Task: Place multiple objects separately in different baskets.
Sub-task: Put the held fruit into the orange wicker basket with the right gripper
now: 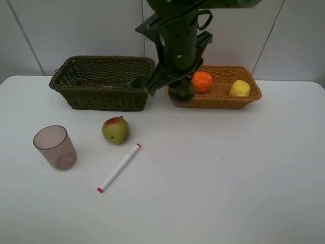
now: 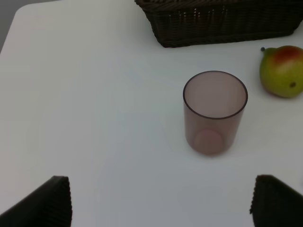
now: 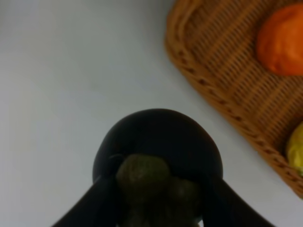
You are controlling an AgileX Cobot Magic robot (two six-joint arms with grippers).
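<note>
- Wicker first: two woven baskets stand side by side at the far edge of the white table [image 1: 228, 183], a dark olive-brown basket [image 1: 101, 100] on the left of the high view and an orange-tan basket [image 1: 223, 100] on the right.
- The orange-tan basket holds an orange [image 1: 202, 82] near its left end and a yellow lemon [image 1: 239, 88] near its right end, the two apart from each other.
- The right tool [image 3: 161, 203] is clamped on the dark round fruit [image 1: 182, 92], one finger on each side and the fruit's green top towards the wrist camera.
- That fruit sits at the near corner of the orange-tan basket, on the end facing the dark basket. The right wrist view shows it over bare table just outside the rim; whether it touches the table I cannot tell.
- The green-red mango [image 1: 116, 130] lies on the table in front of the dark olive-brown basket, apart from it.
- The translucent mauve cup [image 1: 55, 147] stands upright, mouth up, to the left of the mango.
- The white marker [image 1: 119, 167] lies slantwise on the table, nearer the camera than the mango, its red tip at the near end.
- The left tool [image 2: 161, 208] has its fingers wide apart and holds nothing, with the cup ahead of it between them.
</note>
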